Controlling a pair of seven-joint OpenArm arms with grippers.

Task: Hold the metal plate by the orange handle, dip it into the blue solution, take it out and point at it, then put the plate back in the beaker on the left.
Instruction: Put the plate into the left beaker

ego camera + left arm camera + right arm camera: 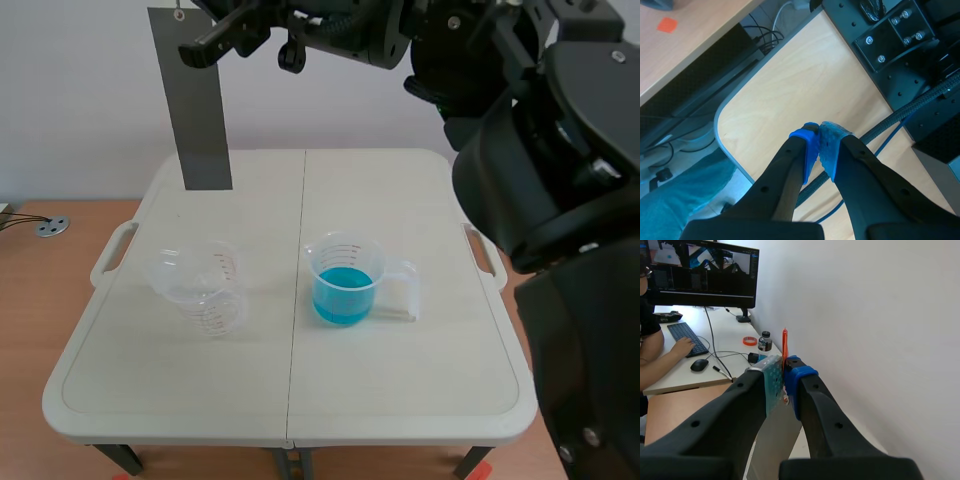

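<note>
1. The right gripper (785,375) is clamping the orange handle (785,347), so the metal plate (198,110) is hanging in the air over the table's (400,400) far left edge.
2. The left gripper (820,145) is sitting pinched together on nothing.
3. Pickup's looking done. Putting the plate back is what's left, and I can't tell about the dip.
4. Counting one plate, one beaker (343,262) holding the blue solution (342,295), and the clear beaker (200,285) on the left, which is maybe two overlapping.

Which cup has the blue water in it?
The right-hand beaker, part full of blue liquid. The left-hand beaker is clear, with nothing blue inside.
</note>
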